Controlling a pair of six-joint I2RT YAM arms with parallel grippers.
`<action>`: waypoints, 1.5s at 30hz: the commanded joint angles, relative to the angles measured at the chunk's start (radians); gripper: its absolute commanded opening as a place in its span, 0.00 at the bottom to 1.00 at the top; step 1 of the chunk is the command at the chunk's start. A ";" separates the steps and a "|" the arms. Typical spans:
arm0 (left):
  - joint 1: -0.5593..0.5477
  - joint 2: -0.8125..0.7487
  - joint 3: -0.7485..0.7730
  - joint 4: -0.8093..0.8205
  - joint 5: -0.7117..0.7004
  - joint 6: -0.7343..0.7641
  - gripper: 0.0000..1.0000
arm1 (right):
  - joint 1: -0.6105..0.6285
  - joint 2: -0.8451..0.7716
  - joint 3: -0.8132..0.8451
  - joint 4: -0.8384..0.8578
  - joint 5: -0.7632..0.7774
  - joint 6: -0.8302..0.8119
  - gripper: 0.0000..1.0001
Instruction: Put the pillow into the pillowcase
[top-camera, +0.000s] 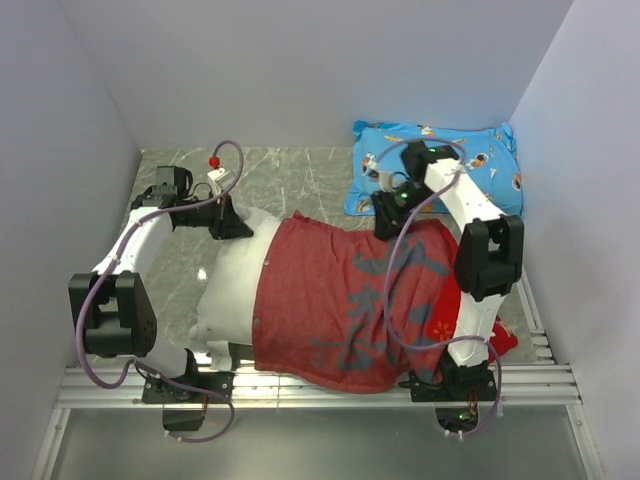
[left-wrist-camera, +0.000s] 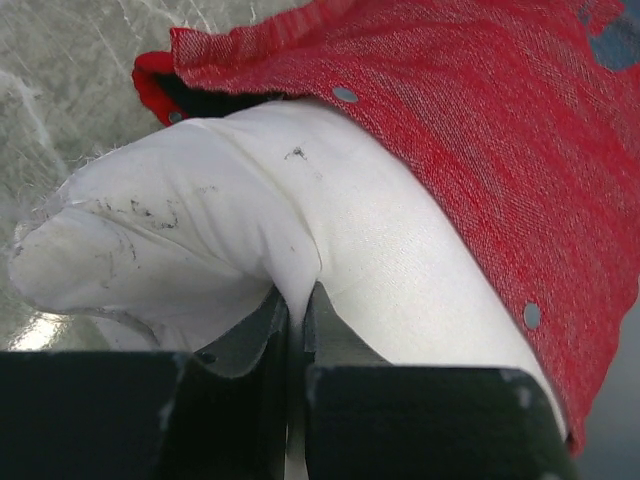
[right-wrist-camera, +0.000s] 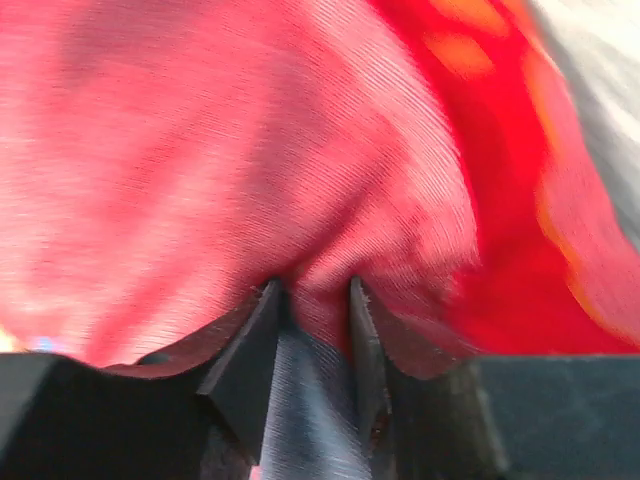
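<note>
Up close, my left gripper (left-wrist-camera: 297, 297) is pinched tight on a fold of the pillow (left-wrist-camera: 200, 220), smooth white cloth, faintly scuffed, bulging just beyond the fingertips. Over it lies the pillowcase (left-wrist-camera: 480, 130), a coarse dull-red weave with grey snaps along the hem; the pillow's left end pokes out of its mouth. My right gripper (right-wrist-camera: 313, 290) stands slightly apart around a bunched red fold; whether it clamps, I cannot tell. Farther back, a blue cartoon-print pillow (top-camera: 470, 160) lies on the grey marbled table (top-camera: 300, 175).
</note>
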 joint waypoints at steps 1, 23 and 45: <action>-0.010 0.017 0.051 0.066 0.042 -0.010 0.01 | 0.185 -0.047 0.180 -0.133 -0.249 -0.030 0.39; 0.287 0.036 0.022 0.057 0.019 -0.048 0.00 | -0.046 -0.367 0.354 -0.159 0.218 -0.106 0.81; 0.347 0.106 0.052 0.028 -0.004 -0.010 0.01 | 0.430 -0.915 -0.480 0.060 0.548 0.004 0.80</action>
